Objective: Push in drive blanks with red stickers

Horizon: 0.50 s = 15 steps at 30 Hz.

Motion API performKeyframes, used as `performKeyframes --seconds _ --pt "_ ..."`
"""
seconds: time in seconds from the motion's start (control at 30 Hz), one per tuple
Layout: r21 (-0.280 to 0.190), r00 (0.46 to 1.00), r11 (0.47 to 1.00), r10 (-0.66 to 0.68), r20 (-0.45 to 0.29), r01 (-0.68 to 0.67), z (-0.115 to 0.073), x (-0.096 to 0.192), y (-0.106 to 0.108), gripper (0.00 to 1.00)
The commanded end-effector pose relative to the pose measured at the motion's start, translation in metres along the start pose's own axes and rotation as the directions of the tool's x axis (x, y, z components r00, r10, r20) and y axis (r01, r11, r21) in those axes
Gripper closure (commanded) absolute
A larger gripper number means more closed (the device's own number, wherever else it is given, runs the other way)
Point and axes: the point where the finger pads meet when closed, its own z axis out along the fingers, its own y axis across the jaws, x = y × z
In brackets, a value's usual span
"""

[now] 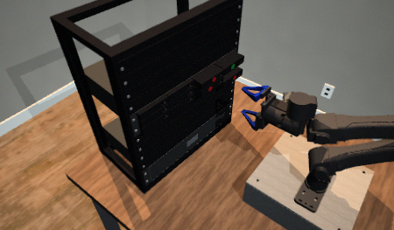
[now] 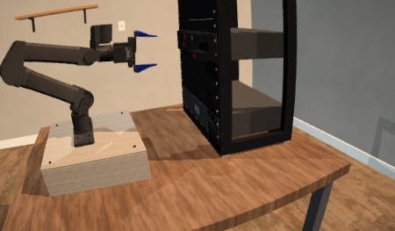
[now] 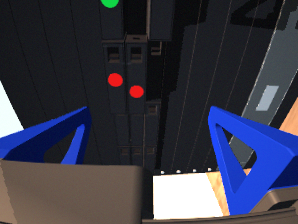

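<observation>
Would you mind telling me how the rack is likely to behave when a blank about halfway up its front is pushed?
The rack is tall with a narrow footprint, so it seems apt to tip backward. The red-stickered blanks sit about halfway up, adding leverage. It merely rests on the table, so it may also slide. The open tool holds nothing.
</observation>
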Motion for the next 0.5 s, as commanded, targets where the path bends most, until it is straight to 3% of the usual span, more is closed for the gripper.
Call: performKeyframes --seconds 0.0,0.47 --pt "-0.082 0.999 0.996 0.045 0.014 -0.044 0.015 0.005 0.032 0.0" --pt "-0.082 0.999 0.996 0.044 0.009 -0.043 0.052 0.031 0.038 0.0"
